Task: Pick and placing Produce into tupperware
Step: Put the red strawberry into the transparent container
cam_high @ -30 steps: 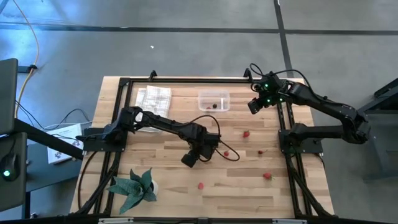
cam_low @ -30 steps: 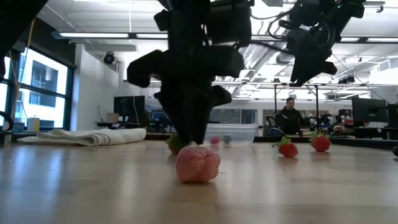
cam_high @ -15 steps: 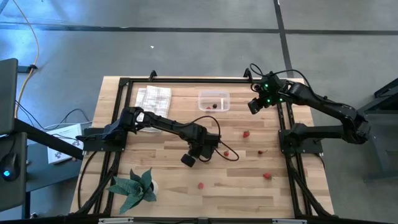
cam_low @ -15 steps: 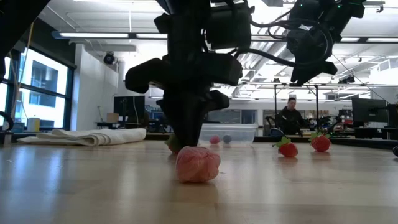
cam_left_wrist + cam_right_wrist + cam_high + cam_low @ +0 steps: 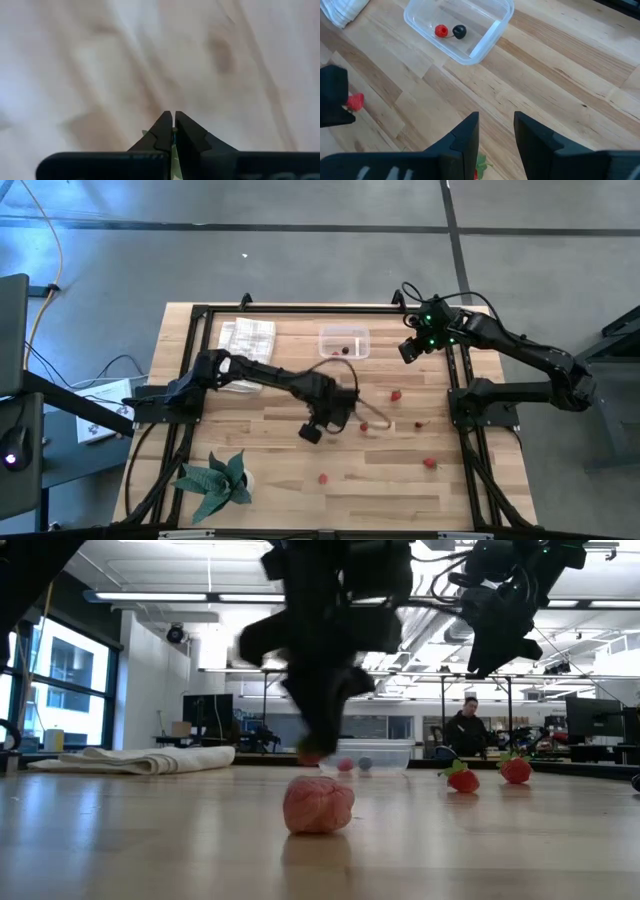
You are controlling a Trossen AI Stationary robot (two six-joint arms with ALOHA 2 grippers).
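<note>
My left gripper [image 5: 322,420] is over the middle of the table, shut on a small red piece of produce [image 5: 355,102] with a green leaf, held just above the wood. The clear tupperware [image 5: 344,342] stands at the far middle with a red piece [image 5: 441,31] and a dark piece [image 5: 459,32] inside. Several more red pieces lie loose on the table, among them three [image 5: 396,394] [image 5: 430,463] [image 5: 323,477]. My right gripper [image 5: 496,120] waits open, high over the far right, holding nothing. My left gripper pinches the red piece at its fingertips, which come from above and point down. A green sliver of the piece [image 5: 173,145] shows between the shut fingers. The piece [image 5: 310,756] hangs at the fingertips, lifted clear of the table.
A folded white cloth [image 5: 246,338] lies at the far left. A green leafy plant [image 5: 215,480] sits at the near left. A pinkish-red piece [image 5: 318,805] lies close to the low camera. A person [image 5: 465,730] stands in the room beyond.
My left gripper has shut on the red piece that lay on the table. It then rose with the piece and shifted a little toward the table's right edge. The piece is now lifted clear of the wood.
</note>
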